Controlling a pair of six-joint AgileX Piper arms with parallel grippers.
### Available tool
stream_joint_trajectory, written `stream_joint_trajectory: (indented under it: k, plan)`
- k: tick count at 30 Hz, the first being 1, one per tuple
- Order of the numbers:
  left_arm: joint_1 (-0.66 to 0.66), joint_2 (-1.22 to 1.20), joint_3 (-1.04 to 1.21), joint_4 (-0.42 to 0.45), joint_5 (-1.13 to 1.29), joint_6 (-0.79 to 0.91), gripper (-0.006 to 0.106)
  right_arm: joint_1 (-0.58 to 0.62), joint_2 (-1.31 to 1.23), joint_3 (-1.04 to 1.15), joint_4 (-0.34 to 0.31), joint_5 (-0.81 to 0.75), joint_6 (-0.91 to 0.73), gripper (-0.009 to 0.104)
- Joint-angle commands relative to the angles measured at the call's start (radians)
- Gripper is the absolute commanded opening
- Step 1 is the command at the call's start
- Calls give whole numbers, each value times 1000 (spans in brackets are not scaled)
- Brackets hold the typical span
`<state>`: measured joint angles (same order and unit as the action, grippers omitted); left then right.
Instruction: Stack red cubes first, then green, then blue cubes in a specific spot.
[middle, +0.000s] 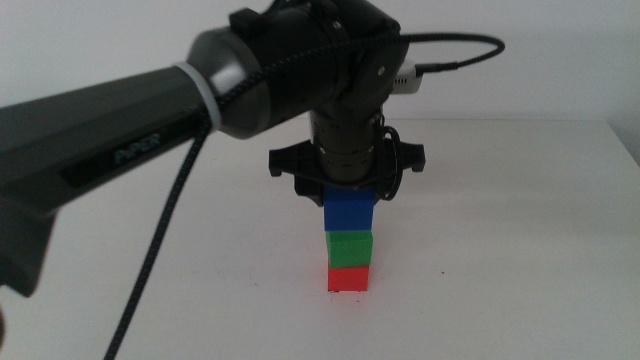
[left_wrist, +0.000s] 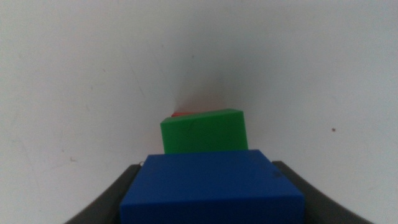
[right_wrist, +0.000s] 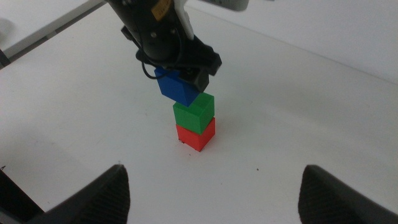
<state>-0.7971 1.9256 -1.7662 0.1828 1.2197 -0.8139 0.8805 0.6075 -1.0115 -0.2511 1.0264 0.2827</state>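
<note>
The red cube stands on the white tabletop spot, and the green cube sits squarely on it. On top is the blue cube, held a little above the green cube's upper face, with my left gripper shut on it from above. In the left wrist view the blue cube fills the space between the jaws, with the green cube below and a sliver of the red cube. My right gripper waits open, well back from the stack.
The left arm and its black cable cross the left half of the middle view. A few small dark specks mark the white tabletop near the stack. The table's far edge runs behind the arm.
</note>
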Motion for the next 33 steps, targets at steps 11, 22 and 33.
stream_joint_trajectory:
  k: [11, 22, 33]
  plan:
    - [-1, 63, -12, 7, -48, -25, -2, -5, -2, 4, -7, -9, -8, 78]
    - [-1, 63, -12, 43, -15, -29, -2, -5, -2, 4, -7, -9, -8, 78]
    - [-1, 63, -12, 43, -48, -44, -2, -5, -2, 4, -7, -9, -8, 78]
